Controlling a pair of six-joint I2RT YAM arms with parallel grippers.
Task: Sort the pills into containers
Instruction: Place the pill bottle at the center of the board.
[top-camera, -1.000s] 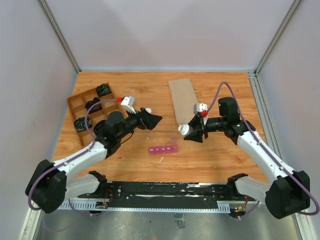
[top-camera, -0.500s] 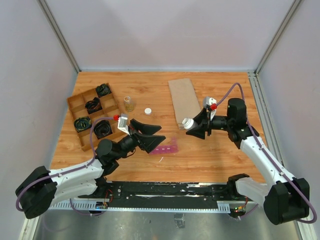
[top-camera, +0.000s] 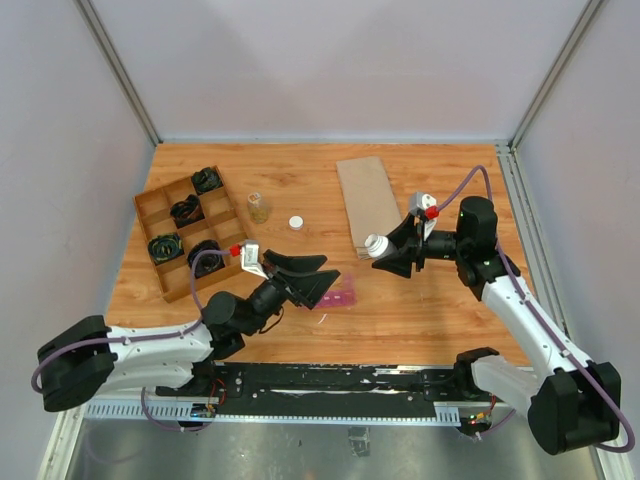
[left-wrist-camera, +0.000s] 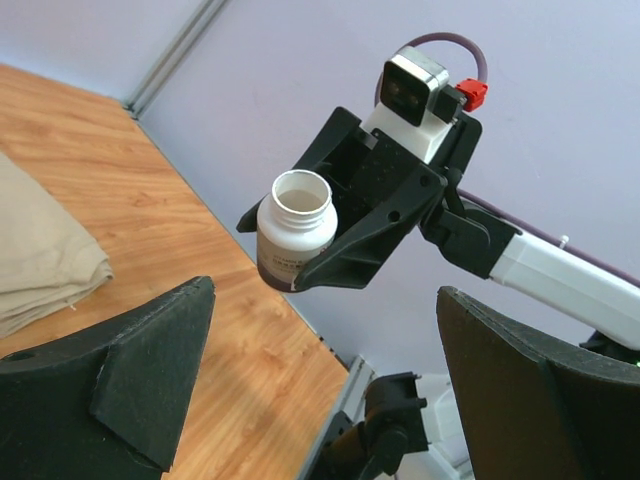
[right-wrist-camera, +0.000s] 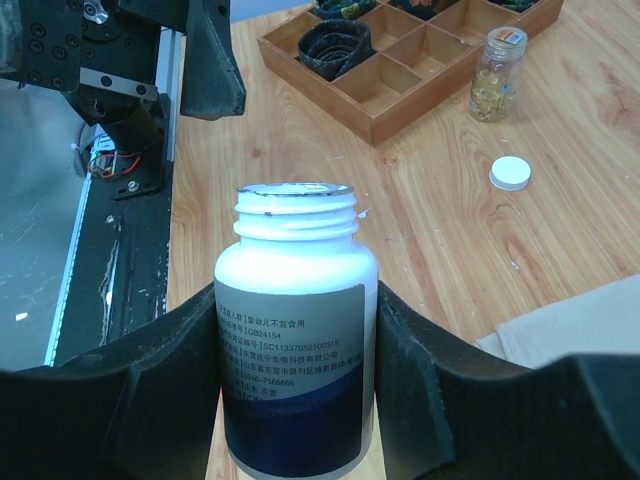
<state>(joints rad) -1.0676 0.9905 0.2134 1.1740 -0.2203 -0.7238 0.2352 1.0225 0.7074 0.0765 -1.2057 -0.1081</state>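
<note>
My left pincer (top-camera: 328, 270) had swung off the wooden tray side toward the table's near edge and spread wide, empty. It hung over the left end of the containers (top-camera: 346, 296), the pink strip lying about mid-way along that near edge; I couldn't tell the lid states. Right of it, my right pincer (top-camera: 390, 255) kept its half-wide clamp on the uncapped white bottle (top-camera: 376, 244), lifted and tipped with its mouth leftward. Farther back were the white cap (top-camera: 296, 222), small clear bottle (top-camera: 259, 207) and wooden tray (top-camera: 157, 207). Likely the left goes to the bottle next, then pouring.
</note>
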